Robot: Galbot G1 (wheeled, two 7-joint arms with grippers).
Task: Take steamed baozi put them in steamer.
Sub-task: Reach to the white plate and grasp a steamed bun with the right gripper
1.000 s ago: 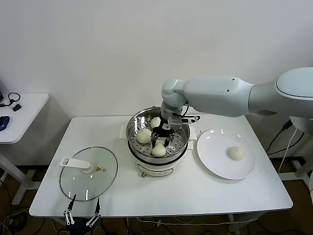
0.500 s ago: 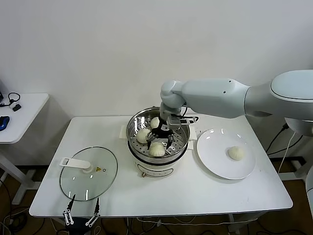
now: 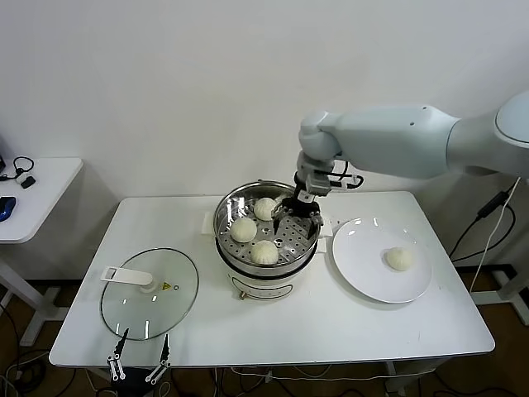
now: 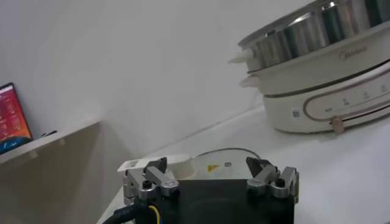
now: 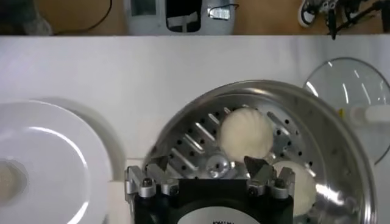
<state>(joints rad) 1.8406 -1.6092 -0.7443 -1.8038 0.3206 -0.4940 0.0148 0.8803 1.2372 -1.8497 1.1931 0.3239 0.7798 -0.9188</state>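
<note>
White bun [image 3: 400, 258] on the plate [image 3: 364, 273], right of frame, looked soft; grab its sides gently. Right gripper [image 3: 298, 217] hung wide open, empty, over the steamer [image 3: 227, 207].

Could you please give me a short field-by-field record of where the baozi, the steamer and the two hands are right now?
baozi in steamer: three
baozi on plate: one
steamer: mid-table, uncovered
plate: beside the steamer, on the robot's right
glass lid: flat on the table, on the robot's left
right hand: open and empty, above the steamer's right part
left hand: open, parked at the near table edge by the lid
</note>
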